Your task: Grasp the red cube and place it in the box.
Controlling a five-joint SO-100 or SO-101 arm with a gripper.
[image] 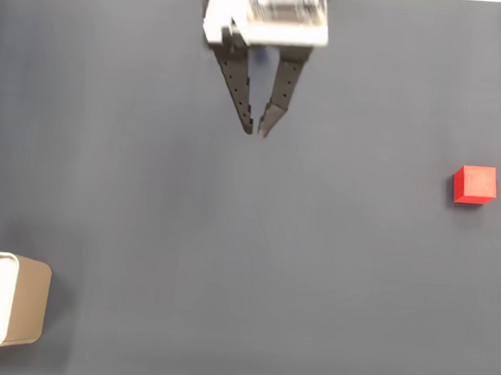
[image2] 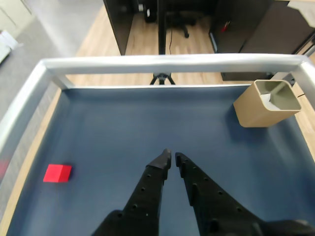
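currently: approach step, nothing held. i see gripper (image: 257, 131) nearly closed at table's (image: 227, 264) top edge; cube (image: 475, 184) near right edge, box (image: 24, 302) bottom-left corner. next: open, swing to cube.

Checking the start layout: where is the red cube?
The red cube sits alone at the fixed view's right edge, far from the box at lower left.

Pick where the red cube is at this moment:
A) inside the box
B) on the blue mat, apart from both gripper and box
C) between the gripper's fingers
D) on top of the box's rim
B: in the fixed view the red cube lies alone on the mat, well away from the gripper and the box.
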